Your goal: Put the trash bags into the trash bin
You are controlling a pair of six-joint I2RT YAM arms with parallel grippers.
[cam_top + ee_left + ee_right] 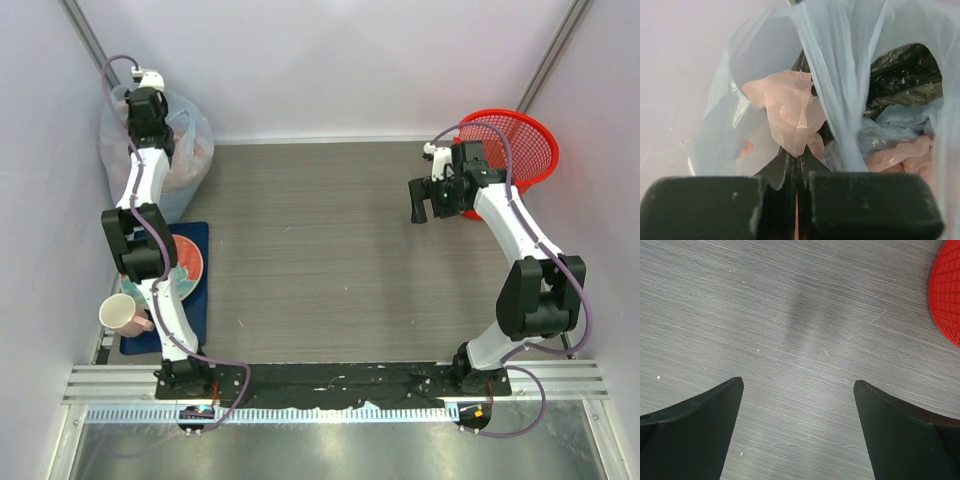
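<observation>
The pale-pink trash bag (790, 110) lies crumpled inside the mouth of a bigger bluish-clear plastic bag (840, 75) at the far left corner. My left gripper (799, 155) is shut on a fold of the pink bag; pink plastic shows between the closed fingers. From above, the left gripper (155, 130) reaches down into the bluish bag (190, 150). The red mesh trash bin (520, 140) stands at the far right; its edge shows in the right wrist view (947, 300). My right gripper (428, 208) is open and empty (799, 385) above bare table, just left of the bin.
A black plastic bag (905, 70) and more pink lumps lie inside the bluish bag. A patterned plate (185, 265) on a blue mat (195, 300) and a pale mug (122, 315) sit at the near left. Walls close in on the left, back and right.
</observation>
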